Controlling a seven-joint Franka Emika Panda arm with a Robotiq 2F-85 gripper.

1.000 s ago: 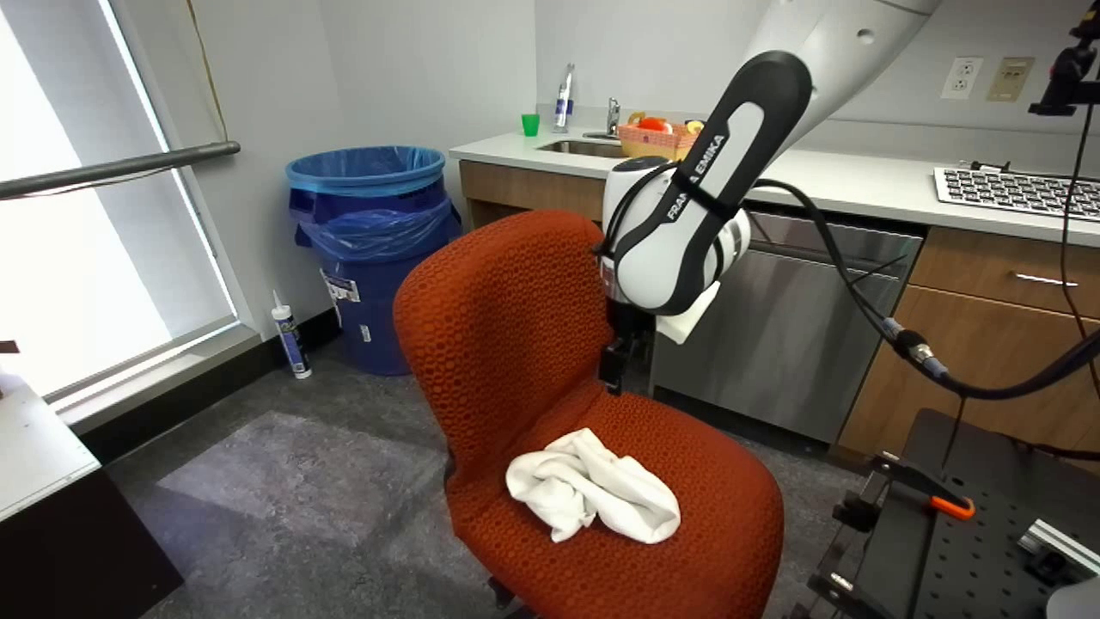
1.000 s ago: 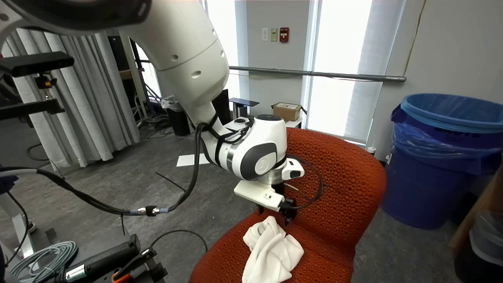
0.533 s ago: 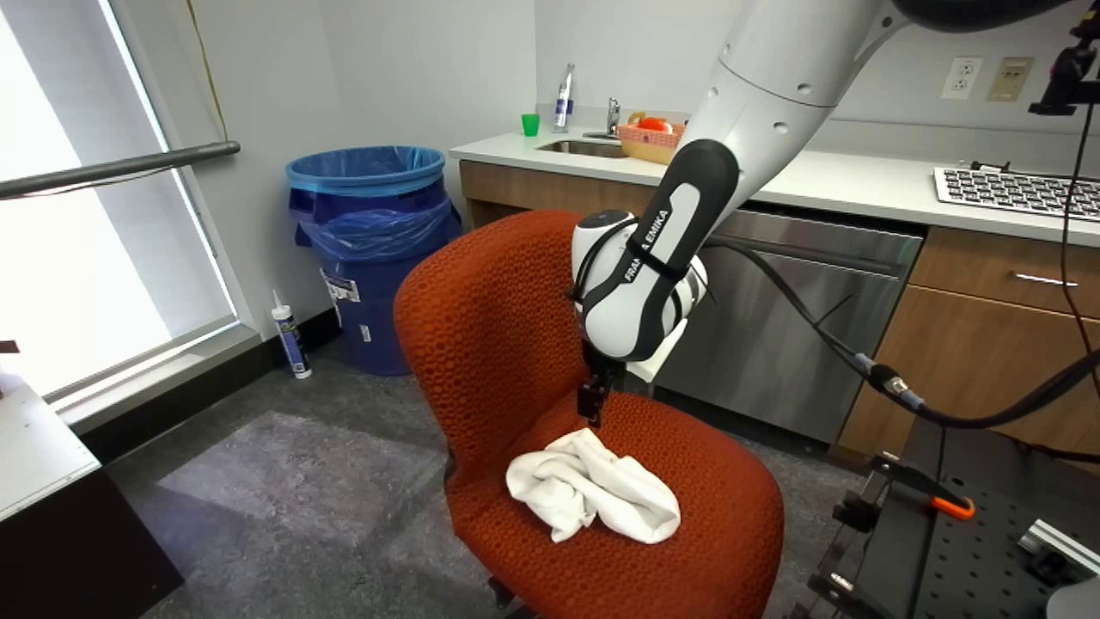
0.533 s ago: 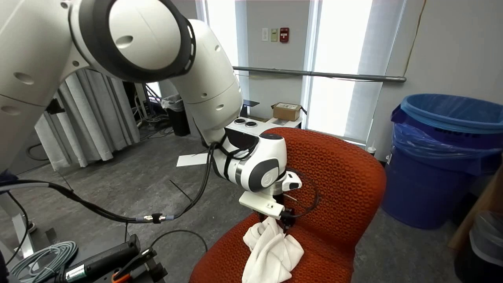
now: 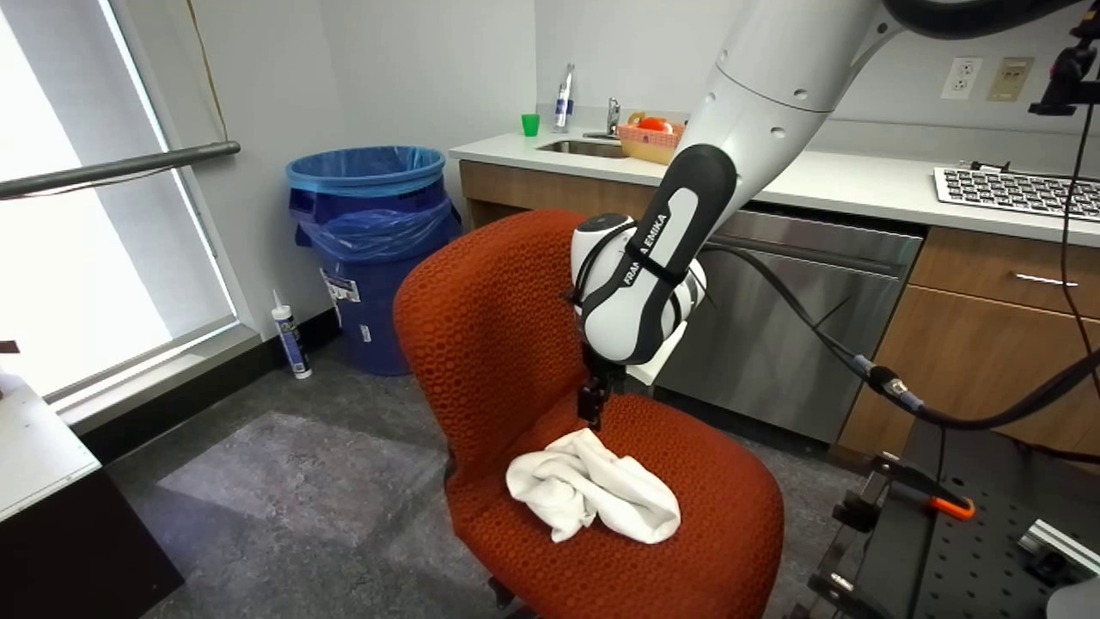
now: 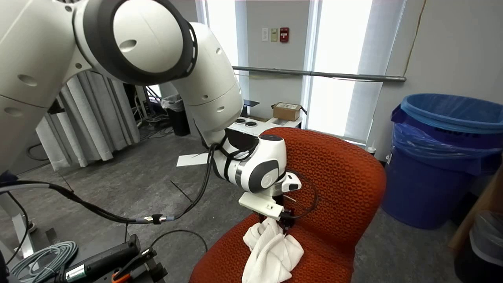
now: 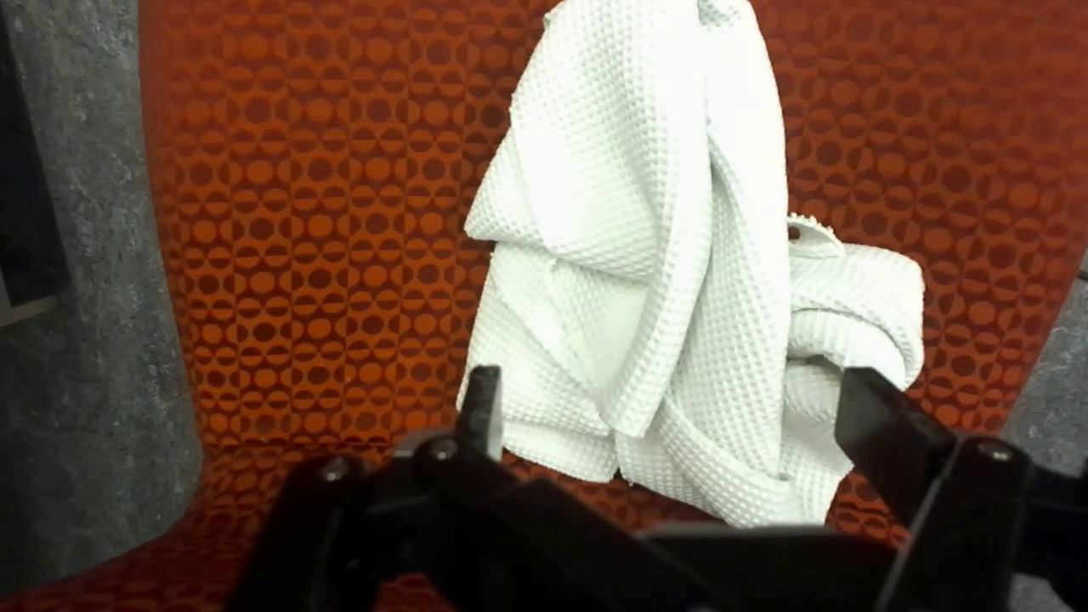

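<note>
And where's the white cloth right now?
In both exterior views, the cloth lies crumpled on the chair seat, just below the gripper. In the wrist view, it is right of centre, its lower part showing between the open fingers.

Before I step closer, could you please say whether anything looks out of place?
Mildly odd: the white waffle-textured cloth lies crumpled, not folded, on the orange fabric chair, and a blue-and-white nozzle-tipped tube stands on the grey floor as if left behind. I see no spill or damage.

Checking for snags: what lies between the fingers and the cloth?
No object shows between the fingers and the cloth in the wrist view; whether they touch is unclear.
</note>
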